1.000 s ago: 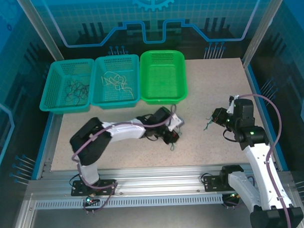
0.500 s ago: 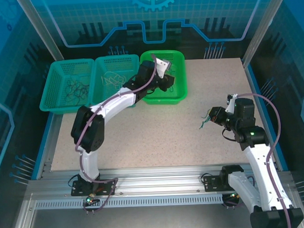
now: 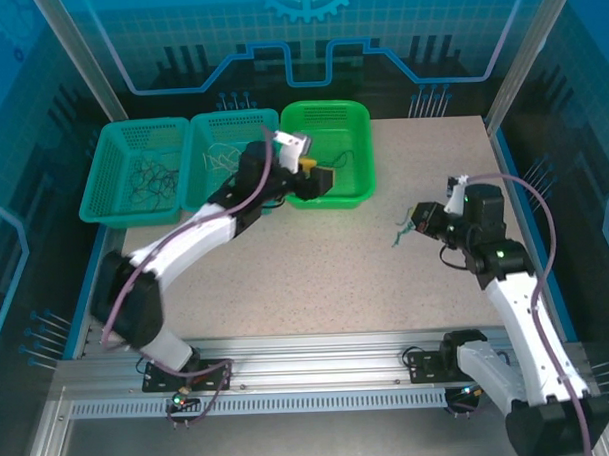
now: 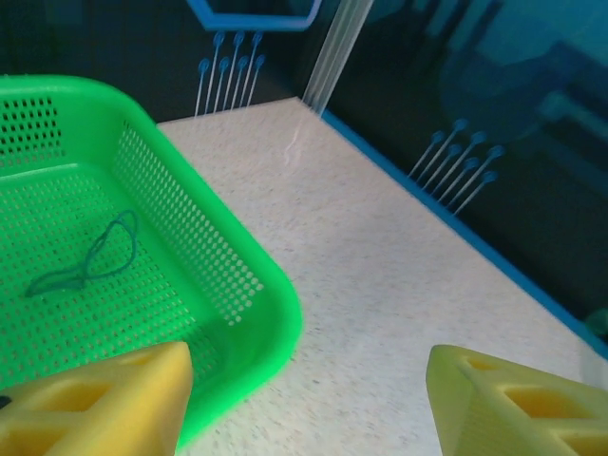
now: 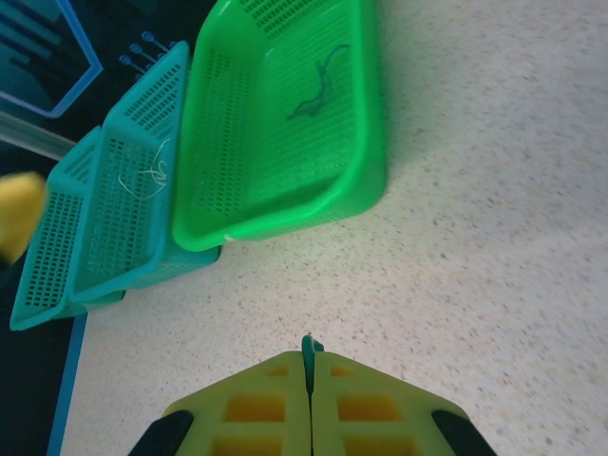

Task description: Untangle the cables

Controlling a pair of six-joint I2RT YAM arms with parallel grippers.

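Observation:
My left gripper (image 3: 318, 172) hangs over the front left part of the green basket (image 3: 325, 108), open, with nothing between its yellow fingers (image 4: 95, 399). A thin bluish-green cable (image 4: 85, 261) lies curled on the floor of that basket (image 4: 275, 304). My right gripper (image 3: 418, 224) is over the right side of the table, shut on another bluish-green cable (image 3: 399, 234) that dangles from it to the left. Its tip (image 5: 308, 348) pokes out between the closed pads. The cable in the basket (image 5: 318, 85) also shows in the right wrist view.
Two teal baskets stand left of the green one: the far left (image 3: 101, 185) holds dark cables (image 3: 153, 178), the middle one (image 3: 266, 124) whitish cables (image 3: 224, 157). Metal posts and a blue border edge the speckled table (image 3: 316, 278).
The left arm swung from mid-table up to the green basket and its jaws opened; a cable now lies in that basket. The right gripper shifted slightly left, still holding its cable.

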